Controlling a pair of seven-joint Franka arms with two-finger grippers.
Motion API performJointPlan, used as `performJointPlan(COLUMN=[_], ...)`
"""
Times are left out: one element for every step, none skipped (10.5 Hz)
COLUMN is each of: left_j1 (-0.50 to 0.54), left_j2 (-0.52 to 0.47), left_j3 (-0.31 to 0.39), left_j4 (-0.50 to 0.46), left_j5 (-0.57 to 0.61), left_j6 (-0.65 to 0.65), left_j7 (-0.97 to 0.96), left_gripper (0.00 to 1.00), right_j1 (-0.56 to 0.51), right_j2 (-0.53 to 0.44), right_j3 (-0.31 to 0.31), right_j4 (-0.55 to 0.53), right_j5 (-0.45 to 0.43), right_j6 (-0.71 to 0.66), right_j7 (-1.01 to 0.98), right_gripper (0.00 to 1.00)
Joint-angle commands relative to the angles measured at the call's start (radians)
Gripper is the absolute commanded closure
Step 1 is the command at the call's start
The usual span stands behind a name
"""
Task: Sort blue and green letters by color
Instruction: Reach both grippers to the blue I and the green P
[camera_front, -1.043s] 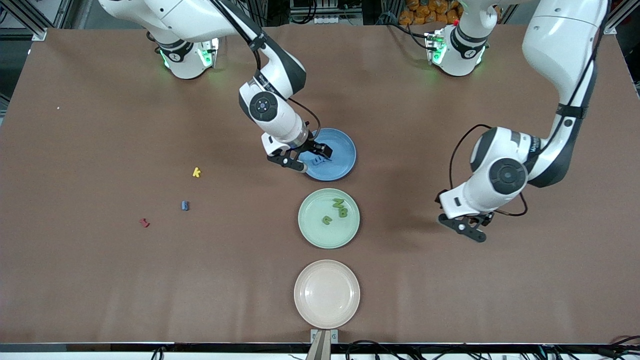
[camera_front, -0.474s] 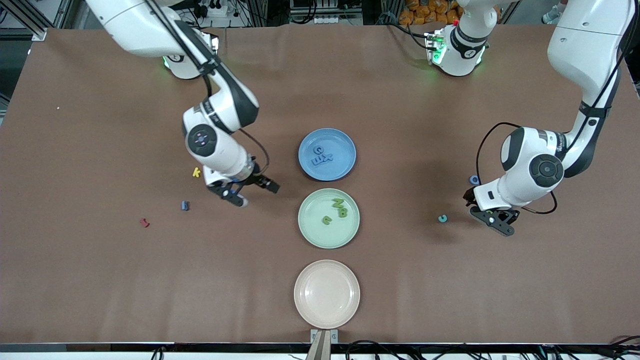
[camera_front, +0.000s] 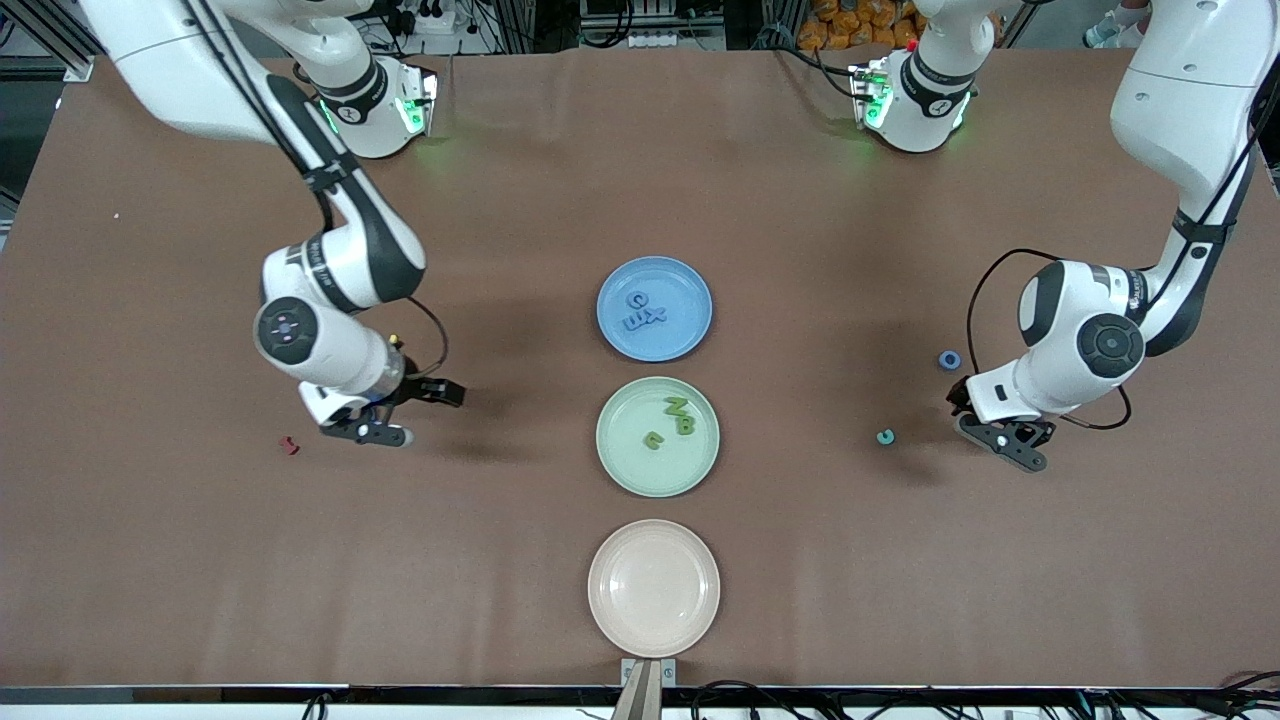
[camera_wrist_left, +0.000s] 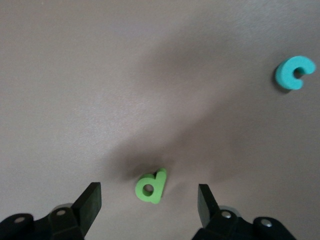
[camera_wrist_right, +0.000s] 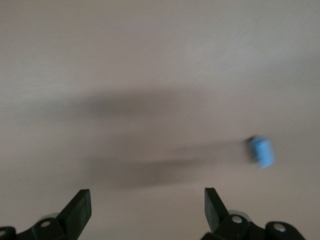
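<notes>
Right arm: swinging away from the blue plate toward its own end of the table.
Right gripper: hanging wide open over a loose blue letter.
Left gripper: hovering with fingers spread over a green letter.
Blue letters: lying on the blue plate.
Green letters: lying on the green plate.

Both arms reach out low over the table, wrists bent down. Left gripper hangs near its end of the table, fingers spread. Right gripper likewise, jaws wide, nothing held.
</notes>
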Motion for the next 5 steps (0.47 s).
performJointPlan(left_j1=[0.031,0.033,0.033,0.033,0.033], left_j2=[0.027,0.028,0.035,0.041,0.047], left_j3=[-0.010,-0.011,-0.011,-0.011,-0.010], left_j4=[-0.007,-0.007,-0.004,-0.001,-0.003], left_j5=[0.026,0.026,0.026,0.026,0.026], left_j6=[0.040,0.040,0.042,0.045,0.051], left_j7=[0.014,0.014,0.014,0.014,0.014], left_gripper=[0.18,0.21,0.21,0.24,0.35], right_j1=[-0.069,-0.100,-0.118,-0.120,-0.122], right_j2=[-0.025,-0.025,-0.020,-0.014,-0.010], right_j3=[-0.038,-0.041,-0.055,-0.067,-0.076], right_j4=[-0.023,-0.028,-0.030,-0.037,-0.049], right_j5=[-0.038,-0.047,-0.053,-0.055,-0.055], right_j6=[-0.016,-0.016,-0.016,-0.007,0.002], right_j7=[-0.282,-0.322,-0.366,-0.371,-0.370], right_gripper=[0.00,0.00,0.00,0.00,0.00])
